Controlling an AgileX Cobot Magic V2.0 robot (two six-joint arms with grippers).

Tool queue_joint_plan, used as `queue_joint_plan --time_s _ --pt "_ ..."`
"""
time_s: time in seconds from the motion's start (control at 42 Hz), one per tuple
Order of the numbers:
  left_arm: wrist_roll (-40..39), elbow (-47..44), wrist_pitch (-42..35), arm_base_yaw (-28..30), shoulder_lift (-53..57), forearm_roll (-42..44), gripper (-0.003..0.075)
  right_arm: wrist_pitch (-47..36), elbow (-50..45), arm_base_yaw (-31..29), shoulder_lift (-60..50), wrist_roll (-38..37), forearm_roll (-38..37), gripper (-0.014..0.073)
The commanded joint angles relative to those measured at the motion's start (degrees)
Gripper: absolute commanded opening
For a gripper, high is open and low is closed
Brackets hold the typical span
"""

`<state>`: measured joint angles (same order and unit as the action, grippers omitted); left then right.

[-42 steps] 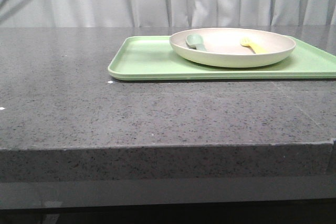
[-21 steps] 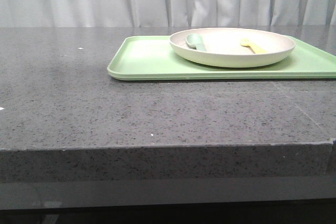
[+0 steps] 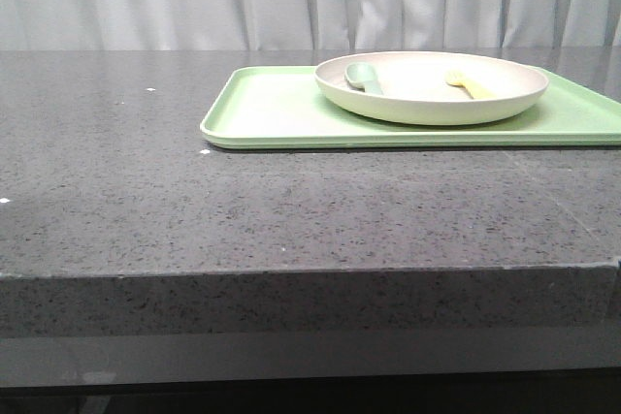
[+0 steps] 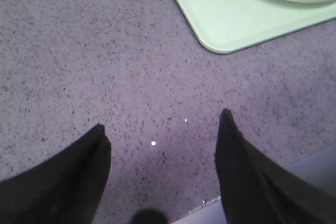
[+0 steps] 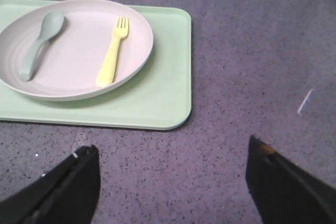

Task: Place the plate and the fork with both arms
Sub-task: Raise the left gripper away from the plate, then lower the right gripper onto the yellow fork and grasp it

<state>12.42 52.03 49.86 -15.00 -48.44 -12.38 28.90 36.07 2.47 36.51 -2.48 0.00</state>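
Round cream matte plate (image 3: 431, 87) on the light-green rectangular tray (image 3: 281, 113), far right; pale-yellow plastic fork (image 5: 112, 52) inside. Dark arm gone since a second ago; both claws (image 4: 163, 145) (image 5: 173, 177) released, empty: grasping not begun.

There is one plate (image 3: 432, 94), cream and round, right of centre in the upper half of the front view. One fork (image 5: 112, 53), pale yellow, lies in it, and one spoon (image 5: 38, 43), muted green, lies in it too, so two utensils in all. One tray (image 3: 277, 113), light green and rectangular, sits under the plate. One counter (image 3: 194, 201), grey and speckled, fills the middle of the frame. Two grippers show, one in each wrist view: the left gripper (image 4: 163, 129) and the right gripper (image 5: 170, 169), each with two dark fingers spread apart.
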Motion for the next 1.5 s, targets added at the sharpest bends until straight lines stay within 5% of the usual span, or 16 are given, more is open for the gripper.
queue_joint_plan --time_s 0.0,0.524,1.478 --pt "0.85 -1.80 -4.07 0.16 3.73 -1.51 0.0432 -0.38 4.42 0.34 2.84 0.18 1.34 0.0593" --pt "0.85 -4.18 -4.39 0.16 6.41 -1.51 0.0432 17.20 28.76 13.08 28.79 2.90 0.79 0.0591" --pt "0.85 -4.56 -4.54 0.16 6.41 -1.51 0.0432 44.57 80.30 10.25 75.57 -3.80 -2.17 0.0589"
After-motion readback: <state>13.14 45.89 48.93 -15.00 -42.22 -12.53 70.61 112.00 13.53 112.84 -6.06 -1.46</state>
